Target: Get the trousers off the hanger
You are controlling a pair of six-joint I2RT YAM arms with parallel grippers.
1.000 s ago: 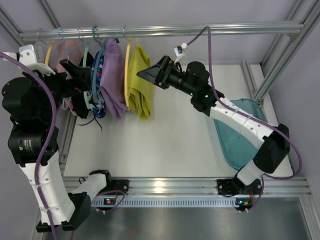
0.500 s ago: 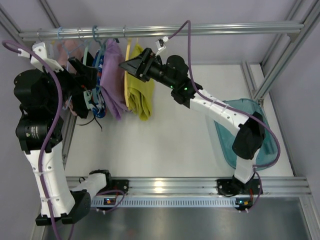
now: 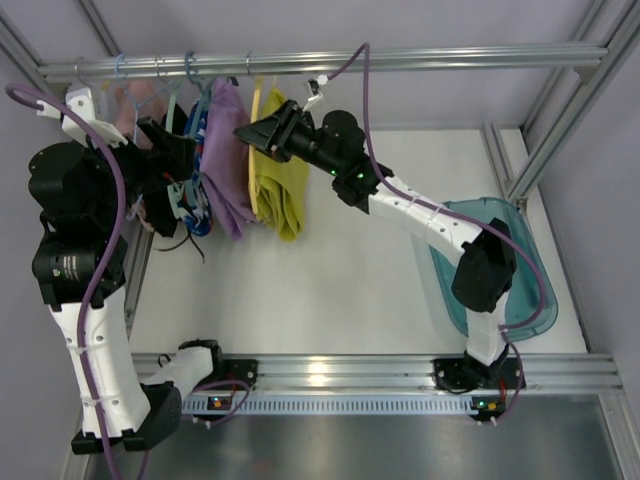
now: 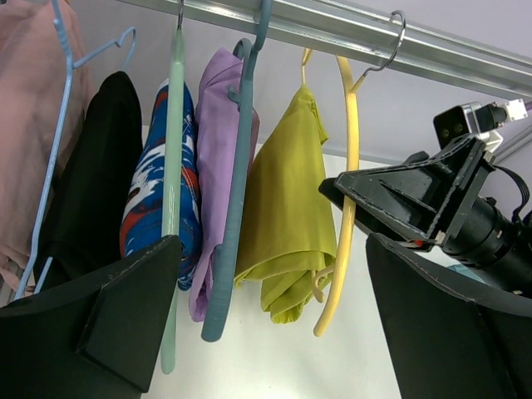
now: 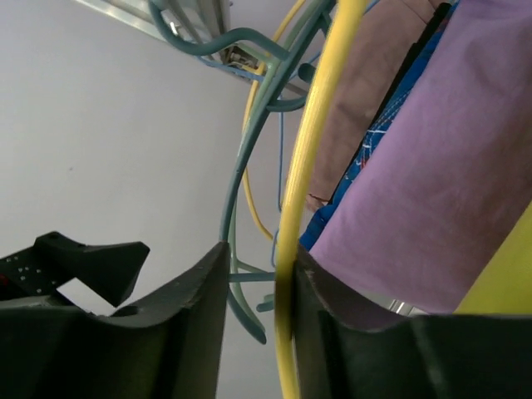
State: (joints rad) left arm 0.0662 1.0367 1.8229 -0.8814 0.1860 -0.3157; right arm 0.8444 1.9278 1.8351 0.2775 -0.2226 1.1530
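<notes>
The yellow-green trousers (image 3: 283, 185) (image 4: 287, 208) hang folded over the thin yellow hanger (image 3: 255, 150) (image 4: 347, 166), which is hooked on the rail. My right gripper (image 3: 243, 132) (image 5: 259, 253) reaches in from the right at the middle of the hanger's near arm. The hanger's yellow arm (image 5: 303, 166) runs between its jaws, against the right finger (image 5: 332, 316), with a gap to the left one. The jaws stand partly open. To the left of the clothes my left gripper (image 3: 175, 175) (image 4: 274, 241) is wide open, empty, and faces them.
On the metal rail (image 3: 400, 58) hang a purple garment (image 4: 212, 158) on a teal hanger (image 4: 237, 208), a blue patterned one (image 4: 154, 199), a black one (image 4: 91, 191) and a pink one (image 4: 29, 108). A teal bin (image 3: 520, 270) sits at the table's right.
My right arm has swung left to the yellow hanger, and its jaws have narrowed around the hanger's arm. The left arm shifted slightly, then held still, wide open.
</notes>
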